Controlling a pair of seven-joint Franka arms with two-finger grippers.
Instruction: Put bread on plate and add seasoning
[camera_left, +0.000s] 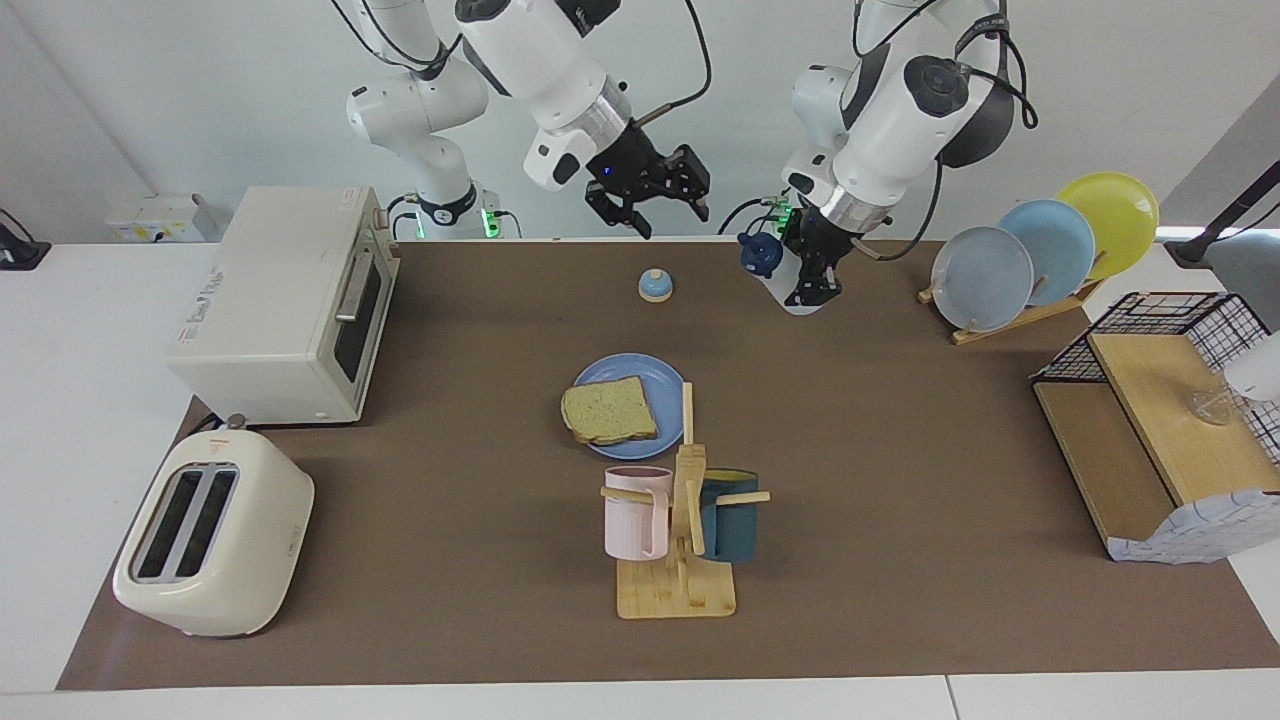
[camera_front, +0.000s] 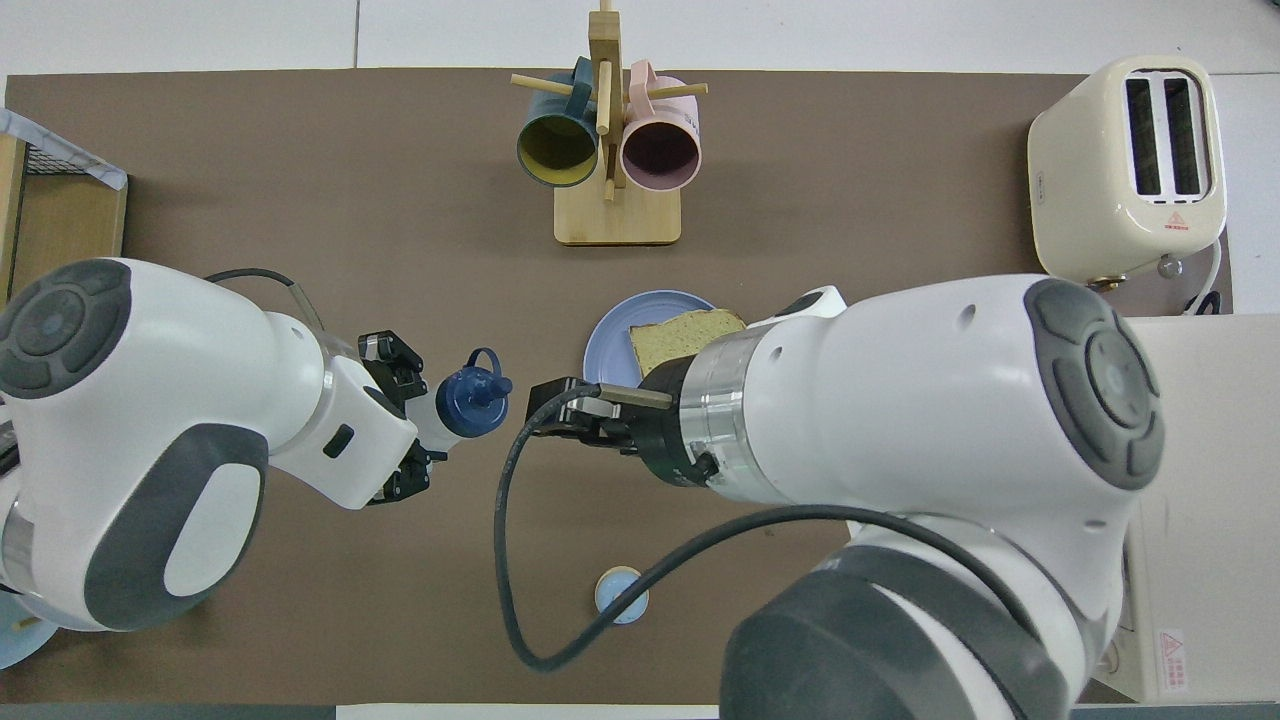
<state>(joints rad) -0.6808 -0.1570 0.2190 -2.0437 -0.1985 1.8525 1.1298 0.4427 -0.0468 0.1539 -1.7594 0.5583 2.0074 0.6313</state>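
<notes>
Facing view: the bread (camera_left: 609, 410) lies on the blue plate (camera_left: 660, 378) mid-table. The left gripper (camera_left: 812, 275), raised over the table, pinches the seasoning bottle (camera_left: 775, 268), tilted with its cap toward the right arm. The right gripper (camera_left: 650, 195) hangs raised, jaws spread, empty. Overhead view: the bottle's white body sits between the left gripper's fingers (camera_front: 405, 365), its cap (camera_front: 470, 398) pointing toward the right gripper (camera_front: 560, 415).

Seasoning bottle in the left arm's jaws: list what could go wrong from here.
1. The seasoning bottle hangs tilted in the left gripper, away from the plate; seasoning could spill on the mat.
2. The right gripper is raised close by; the arms could collide.
3. Poor aim could miss the bread.
</notes>
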